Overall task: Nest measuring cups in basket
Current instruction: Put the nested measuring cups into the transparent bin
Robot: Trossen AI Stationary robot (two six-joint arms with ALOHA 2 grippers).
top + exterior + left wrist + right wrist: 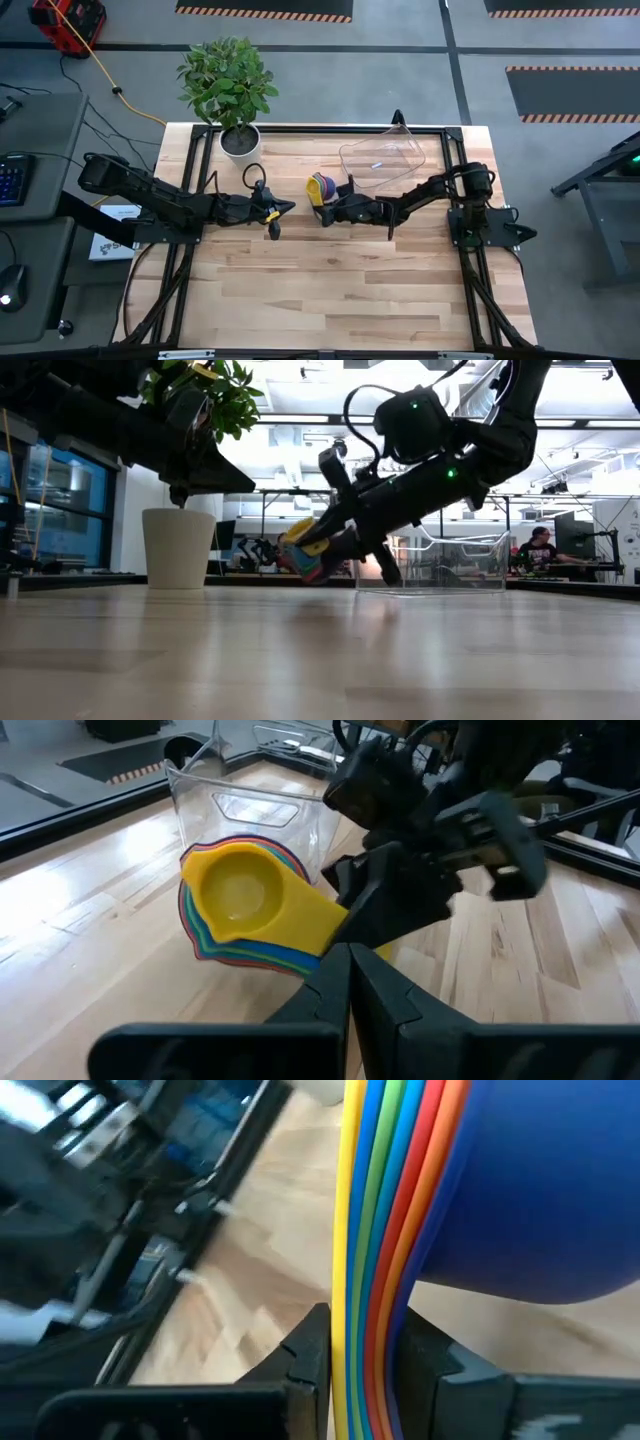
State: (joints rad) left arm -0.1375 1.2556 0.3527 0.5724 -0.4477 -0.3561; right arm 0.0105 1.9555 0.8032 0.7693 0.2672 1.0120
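Note:
The measuring cups (320,188) are nested into one stack, yellow innermost and dark blue outermost, tipped on its side with the bowls' mouths facing my left arm (240,900). My right gripper (330,211) is shut on their stacked handles, just left of the basket (385,158), a clear bin on the far right part of the table. My left gripper (280,212) is shut and holds nothing, a short way left of the stack, its fingers (350,982) pointing at it. My right gripper pinches the stacked flat handles (368,1310) between its two fingers (305,1352), all layers together, edge-on. It comes slanting down from the table's right. The bowls (303,555) stick out past the fingertips, tilted; whether the lower rim touches the table, I cannot tell.
A white plant pot (240,141) with a leafy plant stands at the far edge, left of centre. The arms' black frame rails (455,160) run along the far and side edges. Bare wood (330,290) spreads over the near half. A person (540,550) sits in the room beyond.

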